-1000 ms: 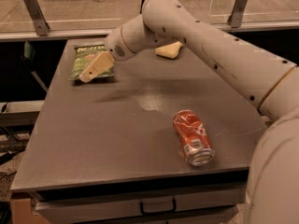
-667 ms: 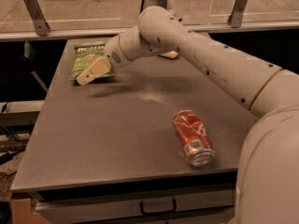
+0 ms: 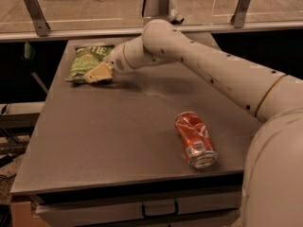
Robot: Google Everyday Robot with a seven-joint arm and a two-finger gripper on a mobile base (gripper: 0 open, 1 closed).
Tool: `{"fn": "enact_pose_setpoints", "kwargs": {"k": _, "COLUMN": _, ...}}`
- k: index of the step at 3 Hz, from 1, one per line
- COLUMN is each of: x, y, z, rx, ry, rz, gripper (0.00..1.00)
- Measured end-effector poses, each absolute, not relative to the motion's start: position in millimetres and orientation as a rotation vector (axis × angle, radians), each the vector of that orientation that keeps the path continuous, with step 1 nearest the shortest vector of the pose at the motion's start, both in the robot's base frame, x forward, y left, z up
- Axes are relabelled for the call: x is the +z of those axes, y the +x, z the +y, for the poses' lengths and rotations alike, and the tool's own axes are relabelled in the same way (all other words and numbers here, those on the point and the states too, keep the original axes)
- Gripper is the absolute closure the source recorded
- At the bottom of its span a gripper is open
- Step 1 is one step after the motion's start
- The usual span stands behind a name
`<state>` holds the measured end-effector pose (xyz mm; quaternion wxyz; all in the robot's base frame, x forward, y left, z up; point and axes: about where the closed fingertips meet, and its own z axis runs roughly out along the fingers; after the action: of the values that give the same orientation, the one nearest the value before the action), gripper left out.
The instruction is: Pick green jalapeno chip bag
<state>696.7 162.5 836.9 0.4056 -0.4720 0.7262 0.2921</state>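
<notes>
- Green jalapeno chip bag (image 3: 87, 60): lies flat at the far left corner of the table (image 3: 109, 141), lettering up. I judge it light, soft and crinkly, with a slick film and contents that break easily.
- Hold point: I would take the near right edge or seam, pinching film rather than crushing the puffed middle.
- My gripper (image 3: 97, 74): low over the bag's near right corner, apparently touching it. I cannot tell whether it is open or closed.
- My arm (image 3: 213, 70): reaches across from the right.
- Crushed red can (image 3: 195, 138): near right of the table, well apart from the bag; no obstacle.
</notes>
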Motion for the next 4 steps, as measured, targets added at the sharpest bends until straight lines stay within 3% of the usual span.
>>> {"fn": "enact_pose_setpoints", "kwargs": {"k": 2, "x": 887.0, "y": 708.4, "z": 145.3, "rx": 0.674, "ry": -1.144, "rz": 1.727, "gripper": 0.86}}
{"fn": "enact_pose_setpoints", "kwargs": {"k": 3, "x": 931.9, "y": 700.9, "z": 135.0, "rx": 0.694, "ry": -1.154, "rz": 1.597, "gripper": 1.00}}
{"fn": "enact_pose_setpoints", "kwargs": {"k": 4, "x": 975.6, "y": 682.7, "z": 126.0, "rx": 0.751, "ry": -1.211, "rz": 1.421, "gripper": 1.00}}
